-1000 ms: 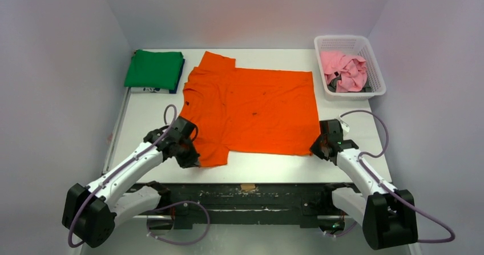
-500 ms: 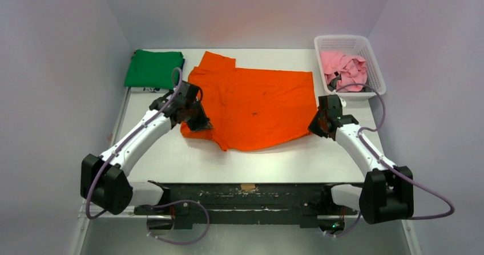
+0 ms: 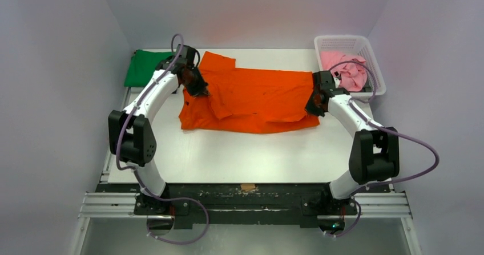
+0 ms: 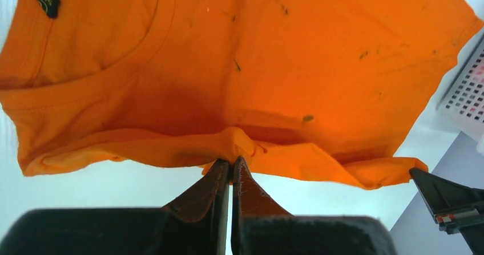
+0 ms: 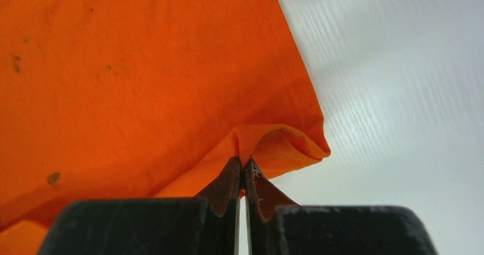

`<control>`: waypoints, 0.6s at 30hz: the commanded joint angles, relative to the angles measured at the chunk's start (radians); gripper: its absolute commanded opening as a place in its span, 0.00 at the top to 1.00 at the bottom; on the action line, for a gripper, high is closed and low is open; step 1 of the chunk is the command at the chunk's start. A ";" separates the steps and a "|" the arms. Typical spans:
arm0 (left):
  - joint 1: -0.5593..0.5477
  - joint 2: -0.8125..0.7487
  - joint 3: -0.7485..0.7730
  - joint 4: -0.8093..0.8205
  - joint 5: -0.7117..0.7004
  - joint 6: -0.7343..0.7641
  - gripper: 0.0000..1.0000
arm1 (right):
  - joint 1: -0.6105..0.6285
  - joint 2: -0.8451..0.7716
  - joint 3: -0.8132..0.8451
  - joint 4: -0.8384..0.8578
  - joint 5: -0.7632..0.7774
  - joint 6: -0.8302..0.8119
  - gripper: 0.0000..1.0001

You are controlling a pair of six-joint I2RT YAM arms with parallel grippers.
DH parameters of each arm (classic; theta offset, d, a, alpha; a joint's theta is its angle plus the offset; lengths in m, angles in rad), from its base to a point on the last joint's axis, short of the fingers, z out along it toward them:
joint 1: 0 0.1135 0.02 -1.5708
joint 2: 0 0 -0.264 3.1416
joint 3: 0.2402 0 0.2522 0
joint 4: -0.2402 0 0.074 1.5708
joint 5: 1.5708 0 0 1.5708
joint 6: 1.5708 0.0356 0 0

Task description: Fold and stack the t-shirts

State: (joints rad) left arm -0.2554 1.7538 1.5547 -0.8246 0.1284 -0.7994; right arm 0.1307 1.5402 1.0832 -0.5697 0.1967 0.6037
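The orange t-shirt (image 3: 257, 98) lies on the table with its near half drawn over the far half. My left gripper (image 3: 197, 89) is shut on its near sleeve edge; the left wrist view shows a pinch of orange cloth (image 4: 237, 144) between the jaws (image 4: 230, 162). My right gripper (image 3: 313, 108) is shut on the hem corner, seen in the right wrist view (image 5: 268, 144) at the jaws (image 5: 241, 162). A folded green t-shirt (image 3: 145, 67) lies at the far left. A pink t-shirt (image 3: 345, 69) sits crumpled in the basket. The dark blue t-shirt is hidden.
The white lattice basket (image 3: 374, 58) stands at the far right corner. White walls close in the table's back and sides. Bare white table (image 3: 240, 155) shows in front of the shirt, with the metal rail along the near edge.
Both grippers have carried the orange shirt's near edge away from the front of the table toward the back, folding it over itself. Both arms are now stretched far out.
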 commanded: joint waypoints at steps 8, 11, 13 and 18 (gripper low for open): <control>0.061 0.184 0.252 -0.060 0.009 0.091 1.00 | -0.027 0.131 0.174 -0.027 0.076 -0.015 1.00; 0.071 0.261 0.339 -0.076 0.009 0.113 0.96 | -0.036 0.172 0.203 -0.024 0.096 -0.006 1.00; 0.080 0.330 0.415 -0.104 0.001 0.121 0.96 | -0.039 0.205 0.223 -0.023 0.101 0.001 1.00; 0.099 0.499 0.611 -0.142 0.014 0.137 0.67 | -0.050 0.267 0.256 -0.003 0.129 0.044 0.84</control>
State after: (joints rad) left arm -0.1795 2.1582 2.0197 -0.9298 0.1307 -0.6971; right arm 0.0937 1.7817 1.2842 -0.5846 0.2653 0.6090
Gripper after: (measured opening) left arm 0.138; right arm 0.036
